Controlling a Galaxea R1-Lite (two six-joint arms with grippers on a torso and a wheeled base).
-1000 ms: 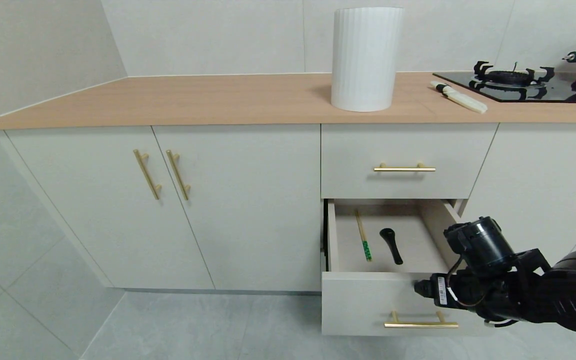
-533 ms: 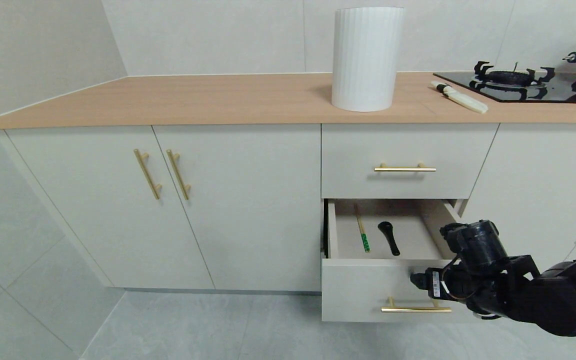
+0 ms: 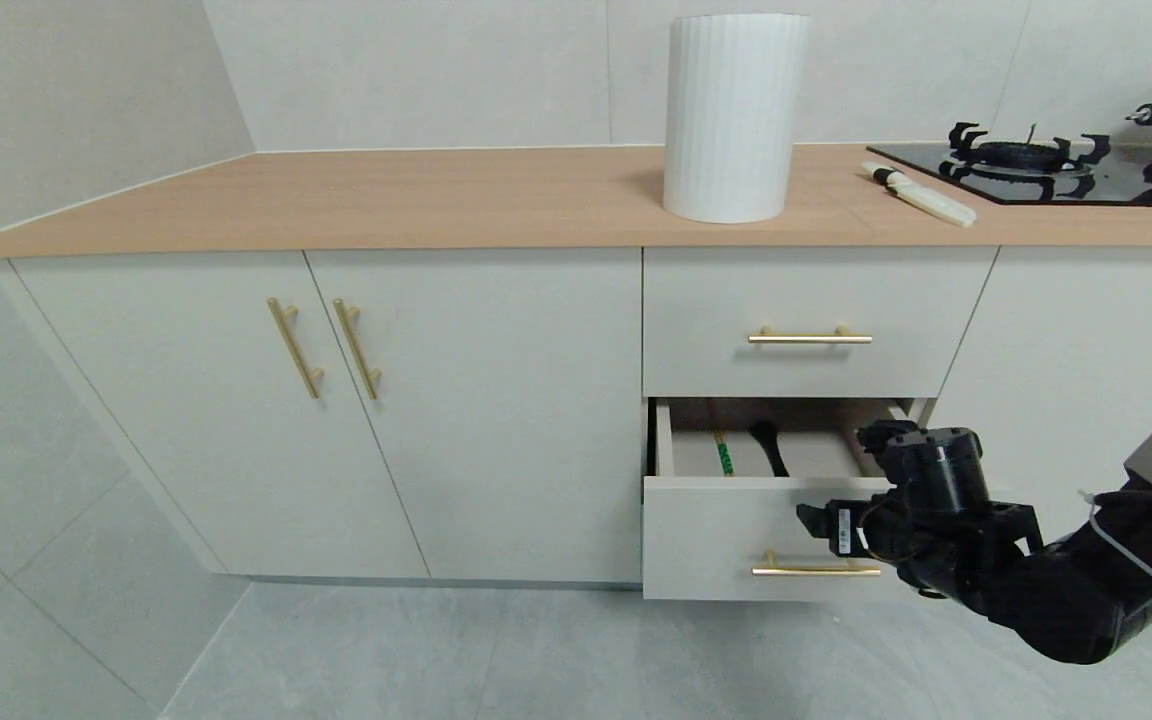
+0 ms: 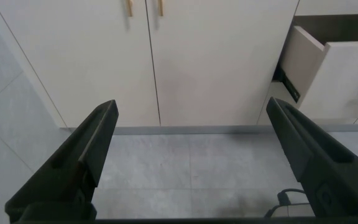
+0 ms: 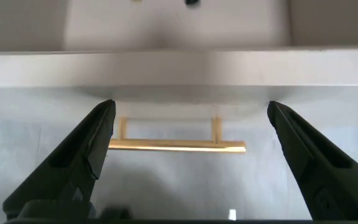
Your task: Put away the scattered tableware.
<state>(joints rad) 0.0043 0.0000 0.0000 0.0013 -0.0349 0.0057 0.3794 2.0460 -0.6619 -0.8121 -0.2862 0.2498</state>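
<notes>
- The lower drawer stands part-way out, with a narrow strip of its inside on show above the front panel.
- In that strip lie a pair of chopsticks with green ends and, just beside them, a black spoon. Both are inside the drawer, so I'd call those two put away.
- The right gripper is down at the drawer front, just above the gold handle. Its two fingers are spread wide and pinch nothing, and the handle is not grasped.
- It looks right up against the panel, but I can't tell from here whether it actually touches.
- My read is that this is the closing push. The drawer has a short way to go before its front sits flush with the upper drawer.
- The left gripper hangs low over the floor in front of the cupboard doors. Its fingers are wide apart and carry nothing.
- Up on the counter, a pale utensil lies near the hob, well apart from the white ribbed canister.
- If that utensil counts as scattered tableware, the job isn't finished and one more item needs collecting. If not, shutting this drawer looks like the last step.
</notes>
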